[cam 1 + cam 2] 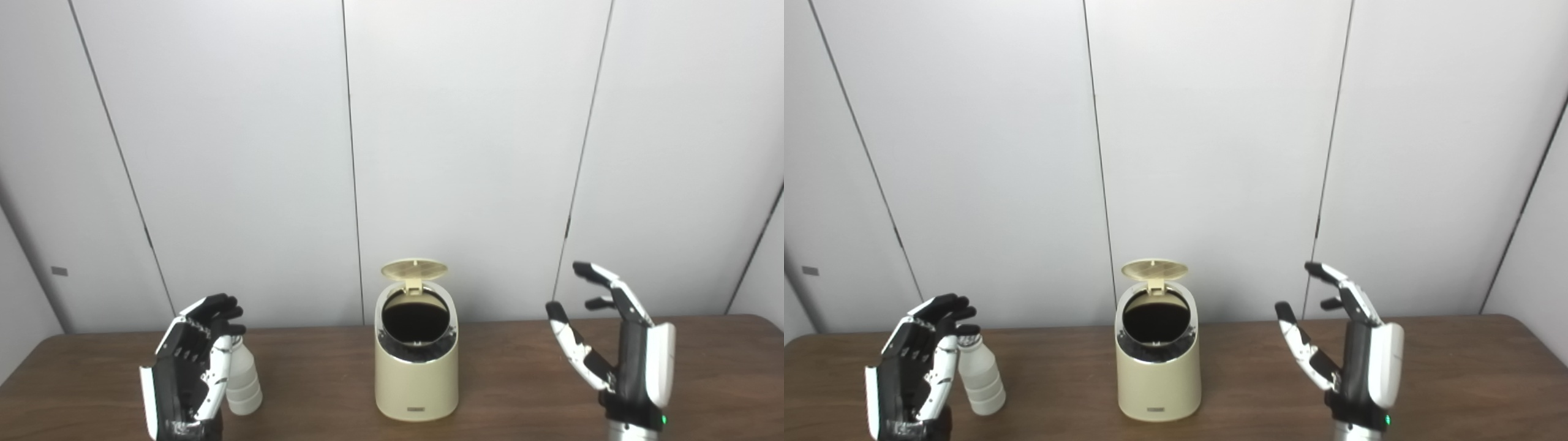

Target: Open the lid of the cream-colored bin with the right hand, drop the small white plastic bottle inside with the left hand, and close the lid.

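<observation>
— Status? The cream-colored bin (416, 367) stands lid (414, 269) up on the bench (520, 380); the right hand (618, 349) moves, fingers spread, empty.

— Next? The left hand (187, 373) curls beside the white plastic bottle (244, 383), grip unclear; it likely must lift and carry.

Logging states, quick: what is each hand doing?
Left hand: fingers beside the white bottle; grip cannot be told.
Right hand: open, holding nothing.

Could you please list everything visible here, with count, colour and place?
bin: one, cream, centre of table
lid: one, cream, hinged open, raised at the bin's back
bottle: one, white, on table left of the bin, beside the left hand
table: one, dark brown wood, across the foreground
wall: white panels behind
left hand: black and white, against the bottle
right hand: black and white, open, raised right of the bin
</observation>
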Action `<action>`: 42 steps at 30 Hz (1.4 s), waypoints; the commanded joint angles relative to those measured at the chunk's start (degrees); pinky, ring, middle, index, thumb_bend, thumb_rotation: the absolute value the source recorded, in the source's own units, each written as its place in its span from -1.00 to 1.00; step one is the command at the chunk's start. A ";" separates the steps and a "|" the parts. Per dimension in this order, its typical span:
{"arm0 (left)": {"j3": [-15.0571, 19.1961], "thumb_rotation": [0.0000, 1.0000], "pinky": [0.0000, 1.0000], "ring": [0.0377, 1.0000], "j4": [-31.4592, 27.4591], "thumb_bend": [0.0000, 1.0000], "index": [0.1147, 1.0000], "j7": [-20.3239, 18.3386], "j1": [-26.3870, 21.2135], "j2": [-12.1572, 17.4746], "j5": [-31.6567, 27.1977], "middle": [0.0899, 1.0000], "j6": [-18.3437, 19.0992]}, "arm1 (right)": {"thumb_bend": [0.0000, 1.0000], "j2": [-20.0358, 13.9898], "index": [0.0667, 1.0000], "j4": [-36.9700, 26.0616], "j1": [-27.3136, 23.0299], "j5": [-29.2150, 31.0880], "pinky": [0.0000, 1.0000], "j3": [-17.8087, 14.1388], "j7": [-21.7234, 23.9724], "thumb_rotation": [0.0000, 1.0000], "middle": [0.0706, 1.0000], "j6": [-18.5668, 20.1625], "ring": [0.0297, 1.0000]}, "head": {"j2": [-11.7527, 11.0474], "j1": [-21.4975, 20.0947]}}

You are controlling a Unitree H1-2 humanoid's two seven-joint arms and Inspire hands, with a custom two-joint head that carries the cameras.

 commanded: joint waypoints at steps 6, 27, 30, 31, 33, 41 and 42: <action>-0.20 -0.42 0.09 0.27 -1.56 -0.36 0.21 -0.47 0.08 0.72 1.28 0.27 -1.31 | -0.41 0.96 0.22 -1.50 0.86 -0.36 0.01 -2.16 -1.42 -0.53 0.25 -5.41 0.22 | 0.11 -0.69; 4.81 -0.63 -0.07 0.08 -11.53 0.46 0.09 8.67 6.04 -1.12 10.45 0.11 -1.48 | -0.39 1.49 0.21 -2.70 0.59 0.83 0.00 -6.52 3.16 -0.58 0.26 -1.18 0.21 | 1.18 6.78; 5.62 -0.64 0.01 0.17 -11.16 0.59 0.18 10.94 7.41 -1.19 11.63 0.21 -1.48 | -0.40 0.76 0.23 -1.97 0.36 2.04 0.02 -6.93 3.91 -0.56 0.28 -1.62 0.23 | 1.17 8.95; 5.57 -0.65 0.03 0.18 -11.06 0.62 0.19 11.40 7.69 -1.01 11.77 0.22 -1.48 | -0.40 0.62 0.23 -1.88 0.33 2.16 0.03 -7.02 4.07 -0.55 0.28 -1.59 0.23 | 1.17 8.95; 5.29 -0.65 0.04 0.19 -10.94 0.66 0.20 11.96 8.13 -0.80 11.14 0.22 -1.48 | -0.41 0.23 0.23 -1.55 0.18 2.34 -0.01 -7.26 4.20 -0.53 0.25 -1.76 0.20 | 1.10 10.77; 5.98 -0.58 0.10 0.29 -8.70 0.82 0.31 10.45 9.40 0.69 9.85 0.32 0.16 | -0.42 -0.60 0.24 -1.24 0.11 5.40 -0.04 -7.34 6.46 -0.57 0.25 -3.34 0.19 | 0.53 14.50; 5.96 -0.59 0.12 0.31 -8.33 0.84 0.32 10.21 9.33 0.74 9.75 0.34 0.91 | -0.42 -0.61 0.24 -1.33 0.13 5.95 -0.03 -7.38 6.85 -0.58 0.26 -3.26 0.20 | 0.53 14.50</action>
